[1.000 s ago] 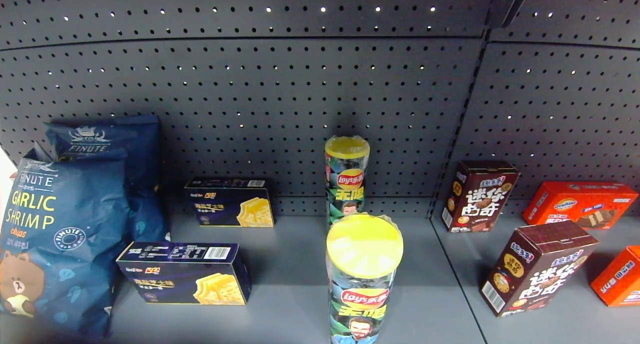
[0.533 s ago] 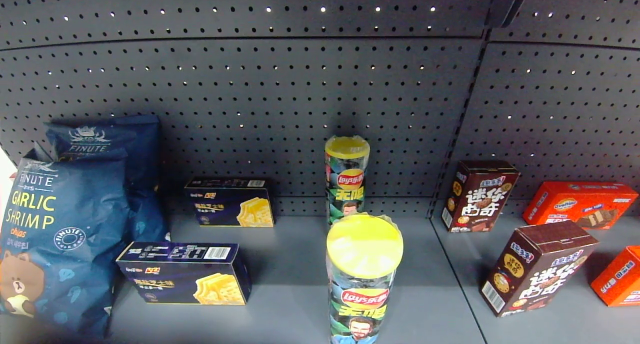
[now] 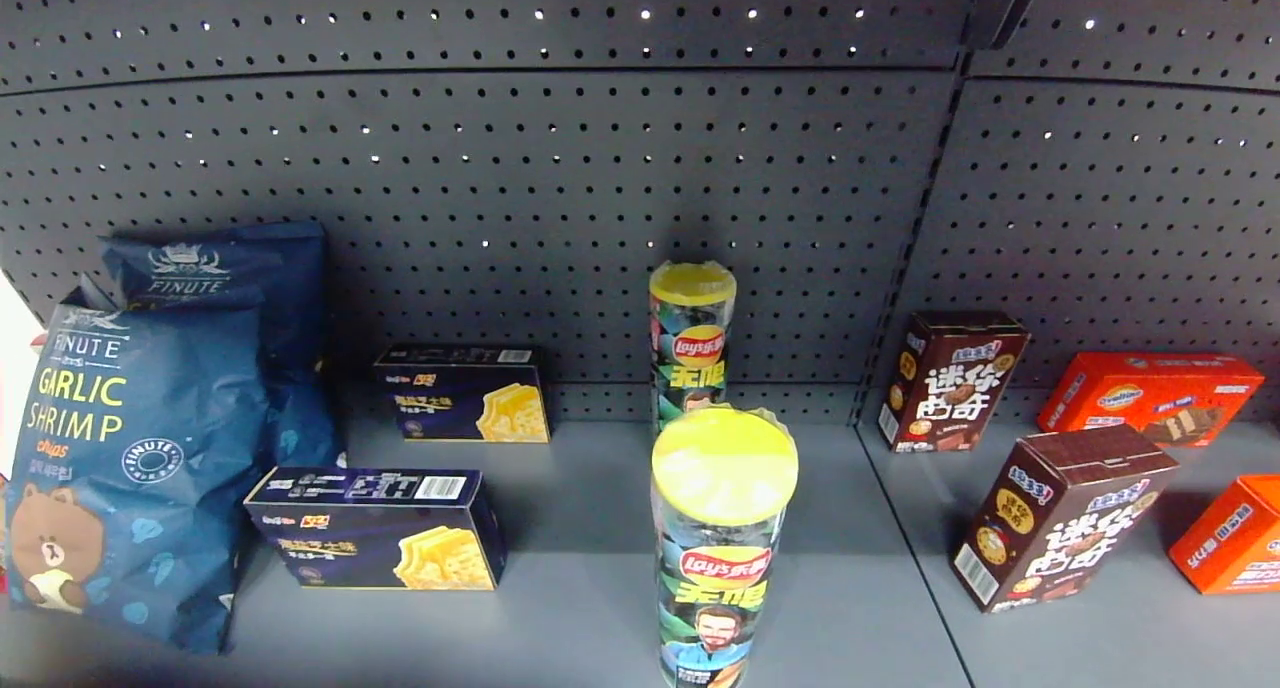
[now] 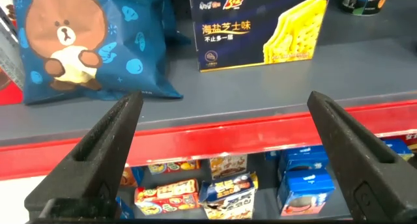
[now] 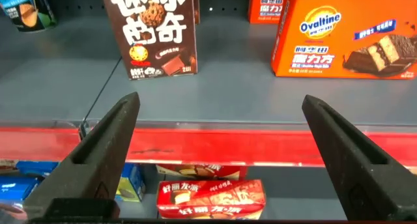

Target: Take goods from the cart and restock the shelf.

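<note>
Your left gripper [image 4: 225, 100] and right gripper [image 5: 220, 100] both hang empty, jaws spread, just before the front edge of the shelf [image 3: 580, 508], where the cracker box [image 4: 257, 25] lies lengthwise along that edge, nearer the left, and the chocolate box [image 5: 156, 32] stands upright, nearer the right.

Bare shelf floor [image 3: 580, 498] between front cracker box [image 3: 375, 528] and front chip can [image 3: 722, 558], rear can [image 3: 692, 343] behind

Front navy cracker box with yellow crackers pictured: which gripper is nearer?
Left. The left gripper sits open at the red shelf edge, facing the navy cracker box. The right gripper is open farther right, facing the brown biscuit box and orange box.
</note>
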